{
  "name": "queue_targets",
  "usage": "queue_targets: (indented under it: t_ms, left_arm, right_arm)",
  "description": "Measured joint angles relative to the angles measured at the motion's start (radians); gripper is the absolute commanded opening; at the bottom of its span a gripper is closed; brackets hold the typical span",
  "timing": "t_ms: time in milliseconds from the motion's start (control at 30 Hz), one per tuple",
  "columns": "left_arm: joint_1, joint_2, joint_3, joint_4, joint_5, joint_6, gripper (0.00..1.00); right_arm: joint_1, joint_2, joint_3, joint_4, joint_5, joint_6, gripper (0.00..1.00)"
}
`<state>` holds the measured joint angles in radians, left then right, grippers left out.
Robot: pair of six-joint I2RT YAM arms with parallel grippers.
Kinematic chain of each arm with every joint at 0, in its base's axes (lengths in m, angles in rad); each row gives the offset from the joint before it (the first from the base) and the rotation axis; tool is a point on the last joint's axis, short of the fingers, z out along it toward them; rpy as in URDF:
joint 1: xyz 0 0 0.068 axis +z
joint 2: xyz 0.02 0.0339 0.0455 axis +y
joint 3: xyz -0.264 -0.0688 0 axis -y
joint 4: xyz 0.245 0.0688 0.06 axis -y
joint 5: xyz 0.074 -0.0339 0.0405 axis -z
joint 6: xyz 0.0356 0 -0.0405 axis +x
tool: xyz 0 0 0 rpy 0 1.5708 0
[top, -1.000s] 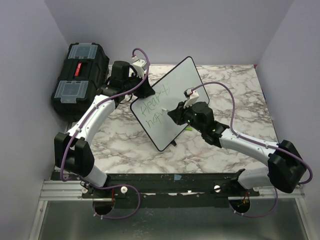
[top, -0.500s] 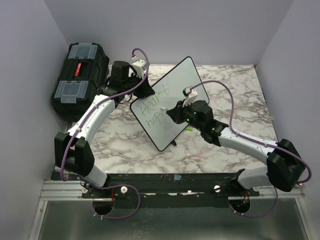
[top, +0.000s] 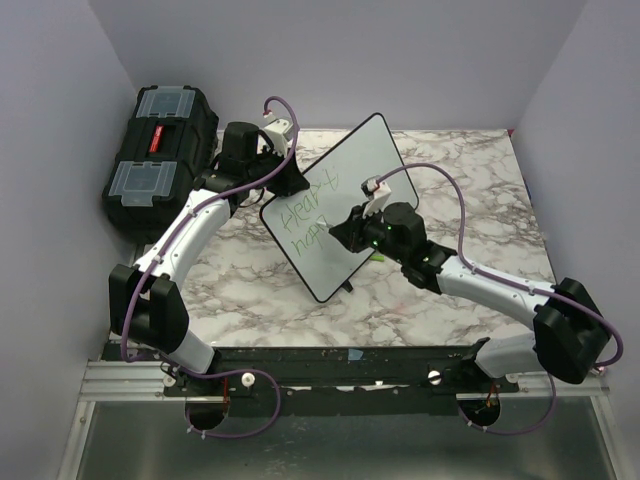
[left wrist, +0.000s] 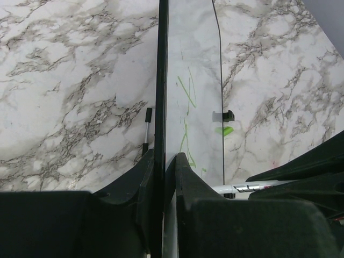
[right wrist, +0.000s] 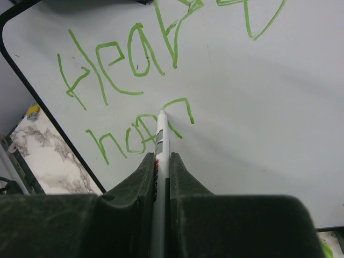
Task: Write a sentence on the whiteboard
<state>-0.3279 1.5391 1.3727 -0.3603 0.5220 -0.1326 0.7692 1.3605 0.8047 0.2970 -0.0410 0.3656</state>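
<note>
By the far left corner of the desk point(top: 470, 200) we see a black toolbox point(top: 160, 150). Just right of it, the left gripper point(top: 289, 184) is pressed together on the upper left edge of the whiteboard point(top: 365, 160), pinching it so the board stands tilted over the desk's middle. The sentence point(top: 305, 220) runs in two green lines across the board's left half. Further right, the right gripper point(right wrist: 161, 158) clamps a white marker point(right wrist: 161, 134), its tip touching the second line.
</note>
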Motion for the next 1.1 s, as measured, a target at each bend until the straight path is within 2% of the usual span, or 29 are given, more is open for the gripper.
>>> queue_targets:
  t_ms: [600,1100]
  left_arm:
    - [0.003,0.000,-0.006,0.008,0.000,0.000,0.00]
    - [0.006,-0.002,-0.011,0.008,0.000,-0.002,0.00]
  right_arm:
    - [0.006,-0.020,-0.007,-0.098,0.203,0.023,0.01]
    - [-0.003,-0.016,-0.003,-0.129,0.156,-0.002,0.01]
